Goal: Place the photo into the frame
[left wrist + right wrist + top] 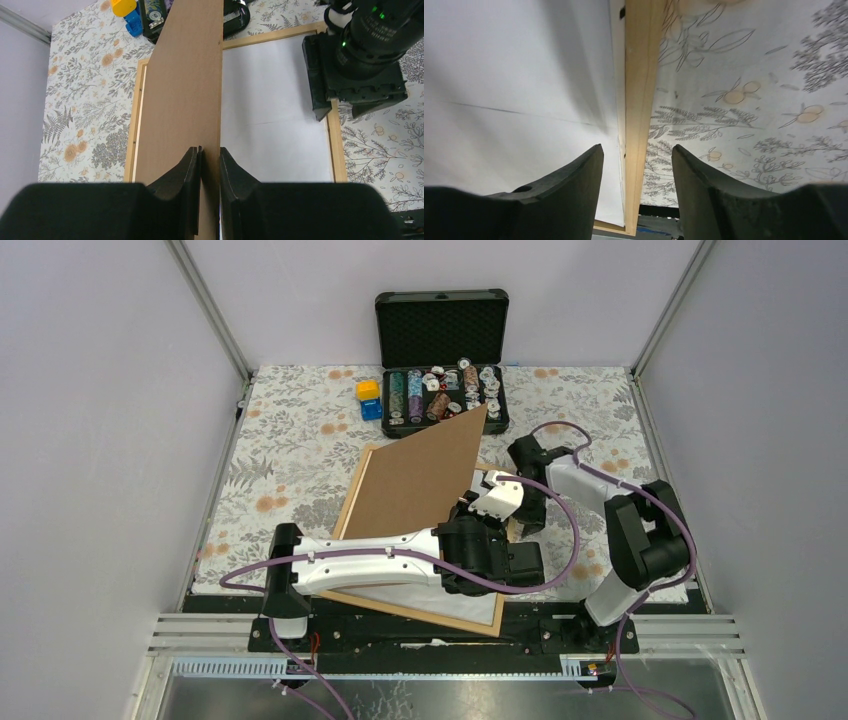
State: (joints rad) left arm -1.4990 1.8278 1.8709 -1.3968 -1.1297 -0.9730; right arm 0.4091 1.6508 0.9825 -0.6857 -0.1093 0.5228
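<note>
The light wooden frame lies flat on the floral cloth. Inside it the photo shows only a plain white face. Above them, a brown hardboard backing sheet is held tilted up. My left gripper is shut on that sheet's near edge. My right gripper is open and low over the frame's right side. Its fingers straddle the wooden rail without touching it, and the white photo lies to their left.
An open black case holding poker chips stands at the back of the table. A yellow and a blue block sit beside its left end. Metal posts and grey walls close in the left and right sides.
</note>
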